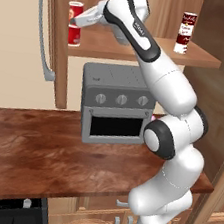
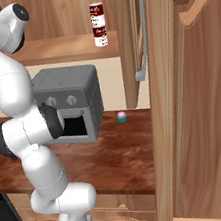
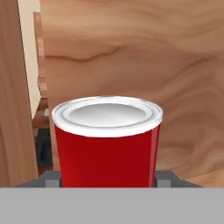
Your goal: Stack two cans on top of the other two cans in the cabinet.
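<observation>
Plain red can [image 3: 107, 140] sits directly ahead of the claw [image 3: 107, 181], its body between the two dark finger tips [image 3: 52, 178], pale rim level with mid-view; whether the fingers press its sides, cannot tell. From the left base camera the claw [image 1: 76, 22] reaches the shelf's left end, at the seam of a two-can stack: labelled red can [image 1: 75, 11] atop plain red one [image 1: 74, 35]. Second stack [image 1: 185, 33] stands well apart at the shelf's right end, white-and-red can over dark-red one. Cabinet [image 1: 143, 50] door hangs open, grey handle [image 1: 47, 29] leftward. Toaster oven [image 1: 117, 104] rests below on the surface [image 1: 38, 149]; a small cupcake [image 2: 121, 117] lies beside it.
</observation>
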